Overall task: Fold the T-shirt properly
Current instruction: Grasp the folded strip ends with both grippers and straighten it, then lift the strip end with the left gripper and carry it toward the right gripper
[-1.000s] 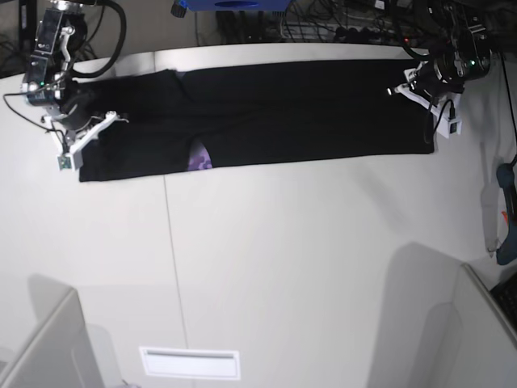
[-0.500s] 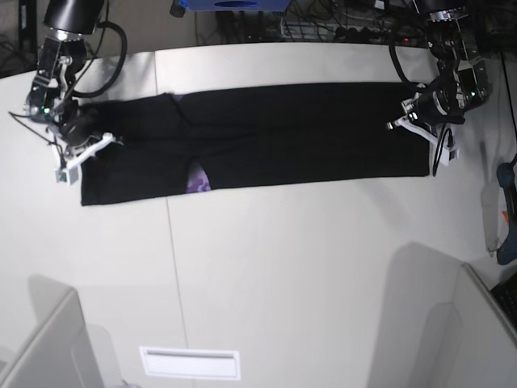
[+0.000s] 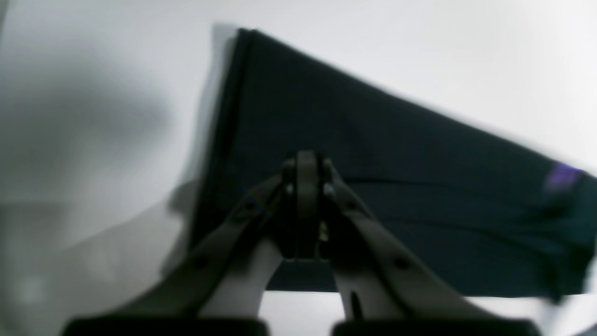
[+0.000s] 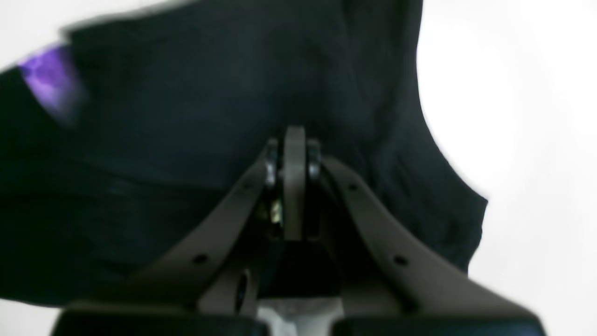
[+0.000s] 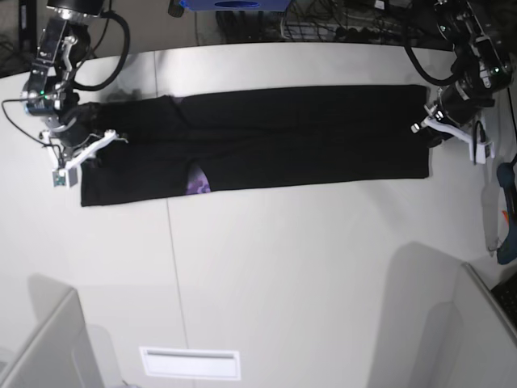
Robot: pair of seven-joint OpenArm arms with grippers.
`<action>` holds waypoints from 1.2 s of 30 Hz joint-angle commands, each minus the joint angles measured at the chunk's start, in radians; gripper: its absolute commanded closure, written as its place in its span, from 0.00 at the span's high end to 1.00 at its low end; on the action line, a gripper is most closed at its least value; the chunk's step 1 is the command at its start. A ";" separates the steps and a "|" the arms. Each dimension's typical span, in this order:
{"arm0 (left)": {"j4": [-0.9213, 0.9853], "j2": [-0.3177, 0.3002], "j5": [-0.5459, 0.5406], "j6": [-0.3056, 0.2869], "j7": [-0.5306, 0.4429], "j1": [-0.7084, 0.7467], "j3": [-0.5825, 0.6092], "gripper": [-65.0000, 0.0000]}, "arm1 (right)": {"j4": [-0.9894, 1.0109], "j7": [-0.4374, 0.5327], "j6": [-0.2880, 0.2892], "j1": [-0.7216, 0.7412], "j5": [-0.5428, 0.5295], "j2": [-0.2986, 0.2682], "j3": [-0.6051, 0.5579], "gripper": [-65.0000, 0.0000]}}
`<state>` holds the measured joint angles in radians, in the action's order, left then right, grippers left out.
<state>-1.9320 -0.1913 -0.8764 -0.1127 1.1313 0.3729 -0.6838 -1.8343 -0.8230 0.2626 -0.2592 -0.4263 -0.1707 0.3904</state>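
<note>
T-shirt (image 5: 291, 137) lies flat on the worktop (image 5: 307, 267) as a long black band, already folded lengthwise; long axis runs straight from one tool to the other. A scrap of purple print (image 5: 198, 184) peeks out at the band's near edge, closer to the right tool's end.

Left tool (image 5: 440, 129): jaws pressed together, sitting at the band's short end, above cloth in the wrist view (image 3: 305, 168). Whether cloth is pinched between the tips, cannot tell; the picture is blurred and the tips show no fabric clearly caught.

Right tool (image 5: 81, 149): jaws likewise closed, over the opposite short end where the cloth is bunchier and the edge uneven (image 4: 294, 149). Grip on fabric not confirmable either.

Key relation: the shirt stretches away from each tool toward the other, so each arm is nearest its own end and the middle lies well apart from both.

Judgement: the next fold likely carries one short end along the long axis onto the other. The left tool's end is squarer and cleaner; the right tool's end looks rumpled and may need smoothing first.
</note>
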 commanded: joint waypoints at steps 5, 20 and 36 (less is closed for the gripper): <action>0.026 -0.018 -0.186 -0.003 -0.017 0.053 -0.164 0.00 | -0.137 0.015 0.007 -0.062 -0.010 -0.010 -0.005 0.00; 0.288 -0.075 -0.163 -0.005 -0.018 -0.062 -0.032 0.88 | -0.138 0.012 0.007 -0.075 -0.010 -0.008 -0.006 0.00; 0.392 -0.096 0.043 -0.134 -0.109 -0.076 0.177 0.82 | -0.140 0.012 0.007 -0.070 -0.010 -0.008 -0.003 0.00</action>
<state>-1.5421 -0.2882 -0.8593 -0.2596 0.9714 0.2840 -0.5098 -1.9568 -0.8314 0.2699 -0.3378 -0.4297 -0.1673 0.3820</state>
